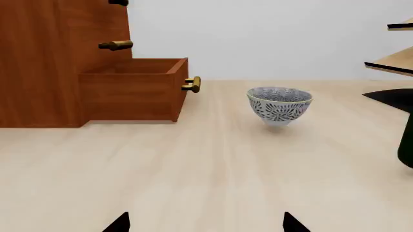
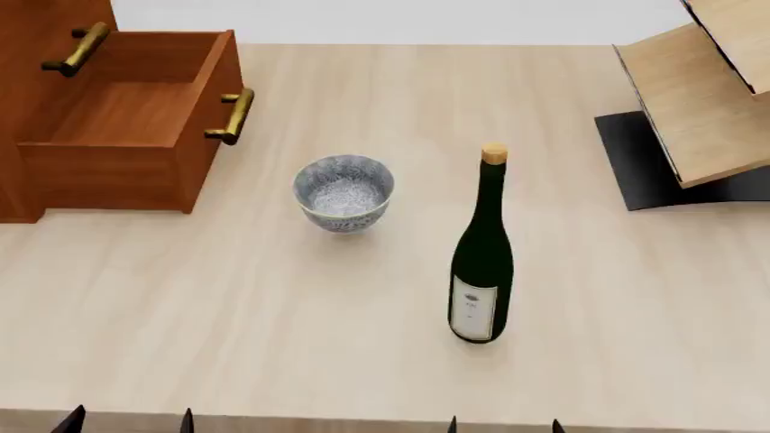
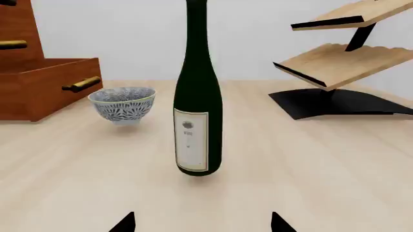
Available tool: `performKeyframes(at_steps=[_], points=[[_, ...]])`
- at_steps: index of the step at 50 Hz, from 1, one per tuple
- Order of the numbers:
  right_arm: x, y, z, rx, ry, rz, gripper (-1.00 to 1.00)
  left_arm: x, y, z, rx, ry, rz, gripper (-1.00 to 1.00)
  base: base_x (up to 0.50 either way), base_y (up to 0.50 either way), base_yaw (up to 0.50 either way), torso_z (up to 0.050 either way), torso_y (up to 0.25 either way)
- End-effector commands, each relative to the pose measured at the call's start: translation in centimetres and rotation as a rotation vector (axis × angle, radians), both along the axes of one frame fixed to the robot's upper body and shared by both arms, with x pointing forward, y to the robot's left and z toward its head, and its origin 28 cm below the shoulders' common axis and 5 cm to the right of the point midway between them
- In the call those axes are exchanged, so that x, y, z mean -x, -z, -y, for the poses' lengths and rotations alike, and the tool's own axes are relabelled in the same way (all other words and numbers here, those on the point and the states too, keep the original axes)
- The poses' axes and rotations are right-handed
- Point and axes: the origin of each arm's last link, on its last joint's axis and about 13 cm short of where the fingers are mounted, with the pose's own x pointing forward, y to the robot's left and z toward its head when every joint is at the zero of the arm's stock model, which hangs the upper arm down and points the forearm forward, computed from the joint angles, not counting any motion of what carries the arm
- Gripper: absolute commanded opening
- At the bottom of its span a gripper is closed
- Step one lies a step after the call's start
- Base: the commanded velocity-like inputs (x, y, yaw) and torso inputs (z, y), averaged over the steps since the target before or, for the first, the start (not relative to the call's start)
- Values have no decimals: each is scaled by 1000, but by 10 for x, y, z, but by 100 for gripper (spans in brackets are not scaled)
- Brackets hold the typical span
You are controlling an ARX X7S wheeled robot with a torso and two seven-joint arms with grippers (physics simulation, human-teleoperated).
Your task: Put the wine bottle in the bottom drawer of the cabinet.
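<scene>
The wine bottle (image 2: 482, 262) stands upright on the table, dark green with a tan cork and a white label; it also shows in the right wrist view (image 3: 197, 106). The bottom drawer (image 2: 126, 113) of the reddish-brown cabinet (image 2: 36, 27) is pulled out and empty, its brass handle (image 2: 231, 115) facing right; it also shows in the left wrist view (image 1: 139, 89). My left gripper (image 2: 129, 420) and right gripper (image 2: 506, 424) are open and empty at the table's near edge, only fingertips showing. The right gripper (image 3: 202, 223) faces the bottle from a short way off. The left gripper (image 1: 205, 223) faces bare table.
A patterned bowl (image 2: 344, 191) stands between the drawer and the bottle. A pale wooden rack (image 2: 704, 90) on a black base (image 2: 655, 167) stands at the far right. The upper drawer's brass handle (image 2: 76, 50) sticks out above the open drawer.
</scene>
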Motion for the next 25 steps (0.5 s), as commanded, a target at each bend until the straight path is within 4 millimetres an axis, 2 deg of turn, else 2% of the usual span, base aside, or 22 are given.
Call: performKeyframes(at_steps=[1, 2, 3, 4, 10, 15, 17, 25], points=[[0, 0, 0, 0, 0, 0, 100, 0, 0, 0, 0, 0, 0, 100, 0, 0, 0, 0, 0], [-1, -2, 0, -11, 26, -33, 100, 0, 0, 0, 29, 9, 19, 100, 0, 0, 0, 0, 0], [-1, -3, 0, 3, 26, -81, 100, 0, 1, 1, 98, 96, 15, 100, 0, 0, 0, 0, 0], [-2, -7, 3, 5, 33, -58, 100, 2, 3, 2, 56, 147, 12, 100, 0, 0, 0, 0, 0], [-5, -19, 4, 32, 35, -41, 100, -1, 5, 0, 36, 89, 20, 100, 0, 0, 0, 8, 0], [-6, -32, 5, 38, 24, -35, 100, -1, 6, 0, 32, 82, 40, 100, 0, 0, 0, 34, 0], [-6, -37, 5, 28, 11, -37, 100, -3, 6, -1, 0, 21, 47, 100, 0, 0, 0, 40, 0], [-8, -53, 4, 56, 5, -16, 100, 0, 6, -2, -6, 28, 58, 100, 0, 0, 0, 48, 0]])
